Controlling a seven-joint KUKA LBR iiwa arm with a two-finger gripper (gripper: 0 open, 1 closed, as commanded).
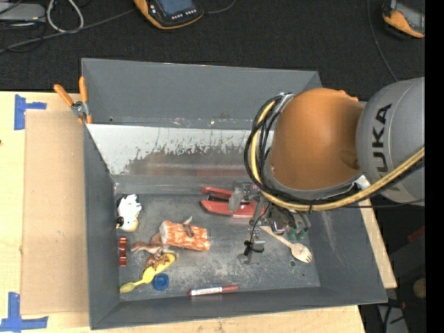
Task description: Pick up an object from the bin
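Camera view: pincer (250, 247) beside wooden spoon (297, 250), red tool (220, 201) nearby.

Robot lab: KUKA arm (393, 141), metal bin (208, 103)

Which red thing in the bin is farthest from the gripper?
The small red piece by the left wall; the red tool and the red-white stick lie much closer to the gripper.

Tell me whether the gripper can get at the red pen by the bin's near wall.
Probably yes: the red pen lies alone on bare floor, nothing between it and the gripper. The bin wall close beside it might crowd a grasp.
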